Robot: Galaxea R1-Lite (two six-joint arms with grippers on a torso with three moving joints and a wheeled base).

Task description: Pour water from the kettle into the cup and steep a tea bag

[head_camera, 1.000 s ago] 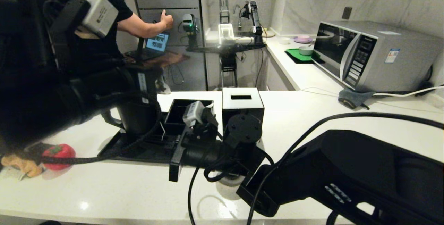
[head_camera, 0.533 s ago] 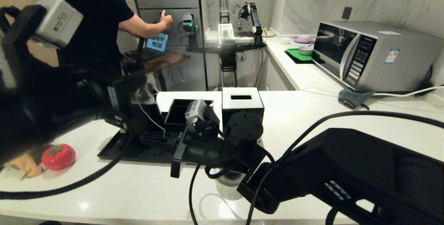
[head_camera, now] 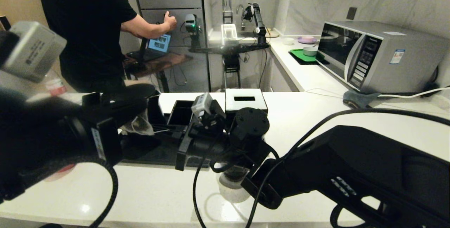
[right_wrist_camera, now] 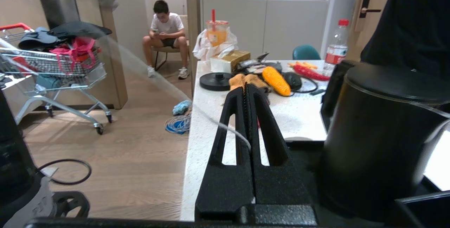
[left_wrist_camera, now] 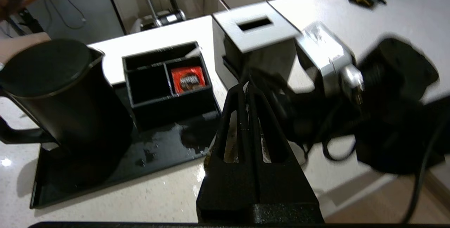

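The grey tea bag (head_camera: 139,125) hangs under my left gripper (head_camera: 149,96), which is shut on its top above the black tray (head_camera: 154,154). Its thin white string (right_wrist_camera: 225,129) runs to my right gripper (right_wrist_camera: 247,90), which is shut on it and points left across the tray. The tall black kettle (left_wrist_camera: 63,97) stands on the tray's left end, close beside the right gripper (right_wrist_camera: 383,133). In the head view my left arm hides the kettle. The cup is partly hidden under my right arm; its lower part shows. No stream of water shows, only drops on the tray (left_wrist_camera: 158,143).
A black organiser box (left_wrist_camera: 165,80) at the tray's back holds a red packet (left_wrist_camera: 187,79). A black cube box with a white slotted top (head_camera: 245,103) stands to its right. A microwave (head_camera: 379,55) sits far right. A person (head_camera: 91,27) stands behind the counter.
My left arm has swung out to the left, drawing the tea bag along and stretching its string. My right gripper has risen slightly, still holding the string.
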